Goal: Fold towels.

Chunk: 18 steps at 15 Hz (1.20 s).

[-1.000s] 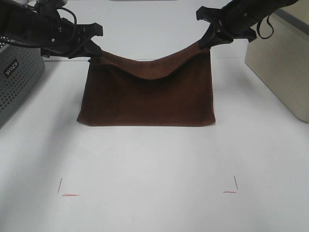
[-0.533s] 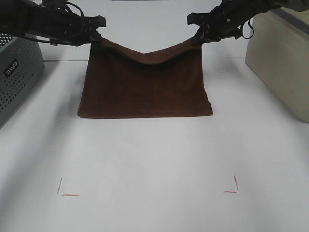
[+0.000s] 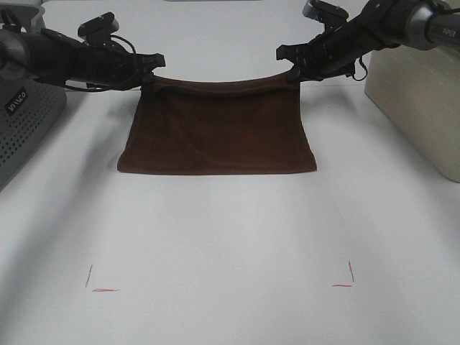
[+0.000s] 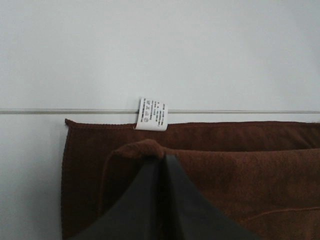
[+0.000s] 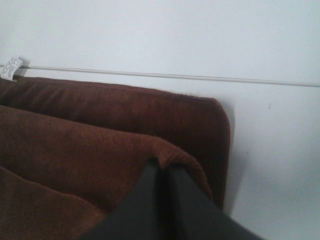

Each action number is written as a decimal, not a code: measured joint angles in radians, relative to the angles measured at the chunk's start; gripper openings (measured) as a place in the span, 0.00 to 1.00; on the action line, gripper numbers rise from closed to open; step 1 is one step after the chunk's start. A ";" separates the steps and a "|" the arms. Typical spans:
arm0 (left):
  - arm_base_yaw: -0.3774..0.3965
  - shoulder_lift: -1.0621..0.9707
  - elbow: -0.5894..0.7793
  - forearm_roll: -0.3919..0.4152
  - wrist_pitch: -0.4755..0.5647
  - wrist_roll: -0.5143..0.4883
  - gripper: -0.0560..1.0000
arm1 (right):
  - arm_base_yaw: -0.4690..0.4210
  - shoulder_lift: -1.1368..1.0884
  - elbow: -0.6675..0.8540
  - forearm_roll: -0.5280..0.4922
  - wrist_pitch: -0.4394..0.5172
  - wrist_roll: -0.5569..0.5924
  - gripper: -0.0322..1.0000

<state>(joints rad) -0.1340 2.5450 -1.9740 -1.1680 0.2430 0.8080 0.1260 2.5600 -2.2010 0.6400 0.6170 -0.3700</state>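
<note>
- A dark reddish-brown rectangular terry towel (image 3: pixel 215 136) lies folded over on itself in the upper middle of the exterior frame, on the plain white worktop (image 3: pixel 230 230).
- Its near edge lies flat and straight. The far edge of its upper layer is lifted slightly and hangs in a shallow curve between the two arms.
- The black left claw (image 3: pixel 150 75) sits at the towel's upper left corner. In the left wrist view (image 4: pixel 162 159) its fingers are pressed together on a pinched fold of the upper layer.
- The black right claw (image 3: pixel 292 71) sits at the upper right corner. In the right wrist view (image 5: pixel 161 169) it is likewise clamped on a bunched corner of the upper layer.
- The lower layer lies flat beneath, its far edge showing beyond the gripped fold.
- A small white printed tag (image 4: pixel 152 114) sticks out from that far edge, across a thin seam in the worktop.
- A grey perforated box (image 3: pixel 21 122) stands at the left edge and a beige box (image 3: pixel 417 93) at the right.
- Thin red corner marks (image 3: pixel 97 284) sit lower left and lower right, well apart from the towel.
</note>
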 joint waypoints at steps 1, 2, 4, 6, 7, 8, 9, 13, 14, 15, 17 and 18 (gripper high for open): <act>0.000 0.011 -0.002 0.000 -0.002 0.000 0.05 | 0.000 0.000 0.000 0.001 -0.007 -0.001 0.04; 0.000 0.012 -0.004 0.000 -0.002 0.000 0.05 | 0.000 0.000 -0.001 0.001 -0.011 -0.001 0.05; 0.000 0.013 -0.011 0.000 -0.004 0.000 0.12 | 0.000 0.000 -0.003 0.001 -0.010 -0.002 0.19; 0.000 0.013 -0.014 0.003 -0.006 0.000 0.49 | 0.000 0.000 -0.003 0.001 -0.010 0.002 0.61; 0.000 0.013 -0.014 0.007 -0.006 0.000 0.63 | 0.000 -0.001 -0.003 -0.001 -0.010 0.004 0.68; 0.000 0.011 -0.014 0.010 -0.006 0.000 0.74 | 0.000 -0.003 -0.003 -0.008 -0.005 0.005 0.71; 0.002 0.007 -0.014 0.017 -0.001 0.000 0.81 | 0.000 -0.007 -0.004 -0.023 0.016 0.005 0.72; 0.057 -0.010 -0.015 0.065 0.257 -0.004 0.86 | 0.000 -0.040 -0.005 -0.105 0.188 0.032 0.74; 0.076 -0.013 -0.015 0.067 0.340 -0.031 0.86 | 0.000 -0.041 -0.006 -0.117 0.245 0.065 0.74; 0.094 -0.014 -0.016 0.067 0.418 -0.068 0.86 | 0.000 -0.041 -0.006 -0.135 0.317 0.103 0.74; 0.109 -0.016 -0.016 0.085 0.528 -0.110 0.86 | 0.000 -0.043 -0.006 -0.154 0.426 0.149 0.74; 0.110 -0.025 -0.011 0.102 0.561 -0.132 0.86 | 0.000 -0.045 -0.006 -0.155 0.463 0.162 0.74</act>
<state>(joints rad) -0.0240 2.5200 -1.9850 -1.0660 0.8040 0.6760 0.1260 2.5150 -2.2070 0.4850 1.0800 -0.2080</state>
